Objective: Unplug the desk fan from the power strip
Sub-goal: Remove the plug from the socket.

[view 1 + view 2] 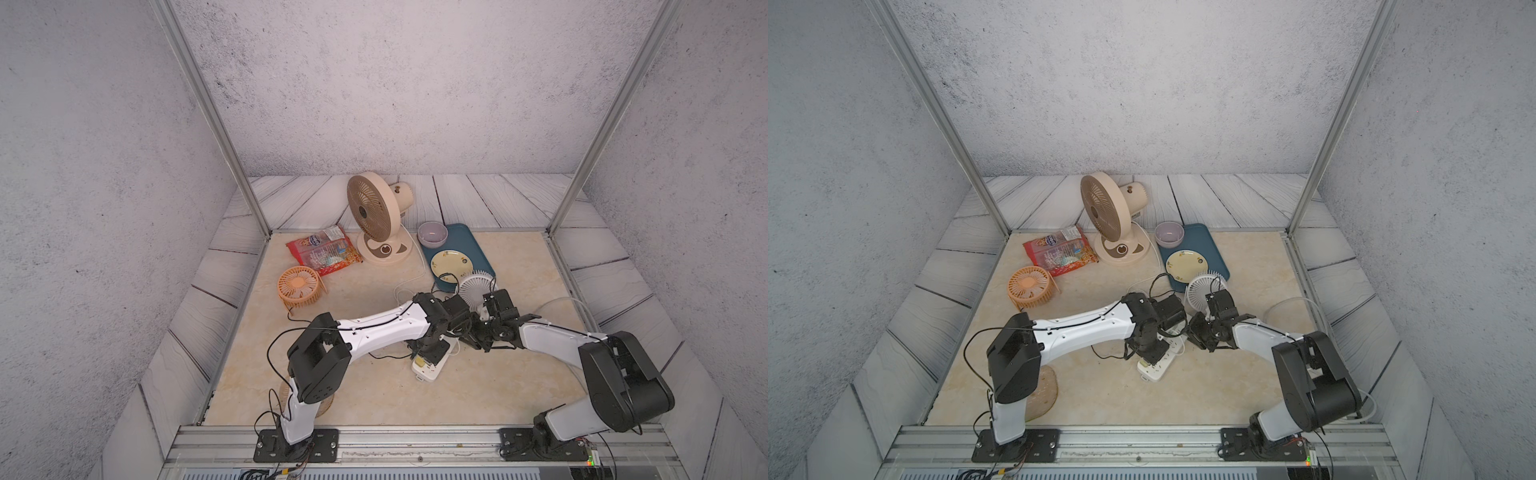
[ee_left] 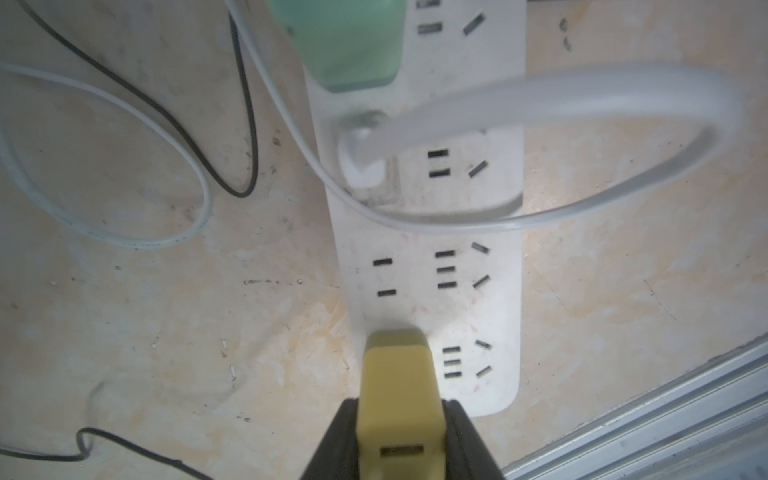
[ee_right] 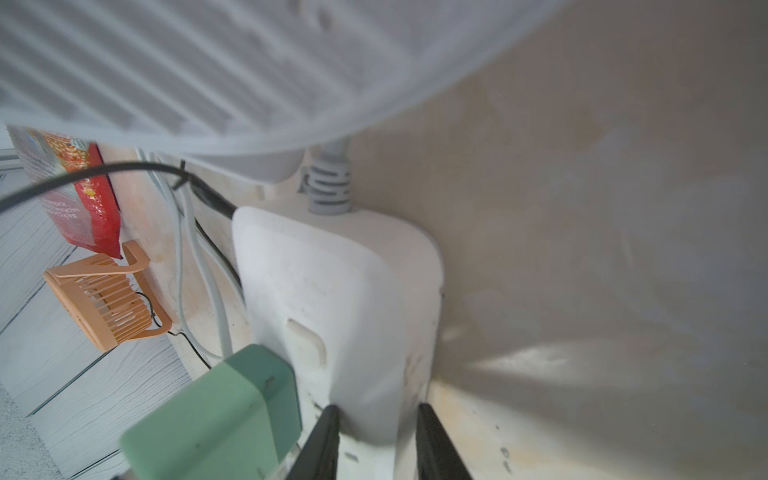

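Print on snack pack point(image 1: 324, 251) unreadable. Left wrist view alone shows left gripper point(image 2: 399, 405) clamped on yellow adapter point(image 2: 397, 365) on power strip point(image 2: 478, 311). Right gripper point(image 3: 376, 409) is closed beside green adapter point(image 3: 216, 415), hold unclear.

Left arm point(image 1: 374, 332): we are holding it stretched forward and inward, left gripper point(image 2: 401, 409) pointing down, clamped on a yellow plug point(image 2: 397, 365).
Right arm point(image 1: 552, 336): we are holding it bent inward, right gripper point(image 3: 376, 415) pinching the power strip point(image 3: 332, 291) at its end.

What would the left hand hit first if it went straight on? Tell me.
Most likely the long white plastic power strip: the left hand is closed on a yellow block-shaped plug standing in it, pointing down at its socket face. Depth is hard to judge.
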Controlling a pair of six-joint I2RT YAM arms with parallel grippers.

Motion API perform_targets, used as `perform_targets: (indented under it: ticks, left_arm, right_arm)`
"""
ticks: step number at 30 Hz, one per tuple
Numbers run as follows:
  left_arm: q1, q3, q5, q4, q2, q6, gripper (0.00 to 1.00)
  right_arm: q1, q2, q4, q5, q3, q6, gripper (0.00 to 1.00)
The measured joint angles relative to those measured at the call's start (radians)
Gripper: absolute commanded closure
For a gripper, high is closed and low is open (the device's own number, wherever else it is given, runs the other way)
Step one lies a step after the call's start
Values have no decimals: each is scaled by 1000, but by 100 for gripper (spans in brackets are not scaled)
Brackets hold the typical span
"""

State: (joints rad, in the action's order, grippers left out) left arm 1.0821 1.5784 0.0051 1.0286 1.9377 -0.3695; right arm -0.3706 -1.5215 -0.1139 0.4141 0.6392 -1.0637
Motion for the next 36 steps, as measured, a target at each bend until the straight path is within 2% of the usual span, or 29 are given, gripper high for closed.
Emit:
perform_targets:
  ticks: [18,23,32,36]
  left_arm:
    - [-11,-160,-19,-123,-124,-33,100]
    - [-10,-150,-56,-97,-122,-35,100]
    - [-1,-82,-199,2,-114,-12,100]
    - [3,-73,-173,-98,-167,-13,100]
  right_arm:
    - [-61,-69,-22,-27,84,-9,68]
    - [-77,-85,-50,-41,114,-10,68]
    - [-101,-111,-52,-51,153,-7,68]
    - [-120,-137,-50,-34,154,1,68]
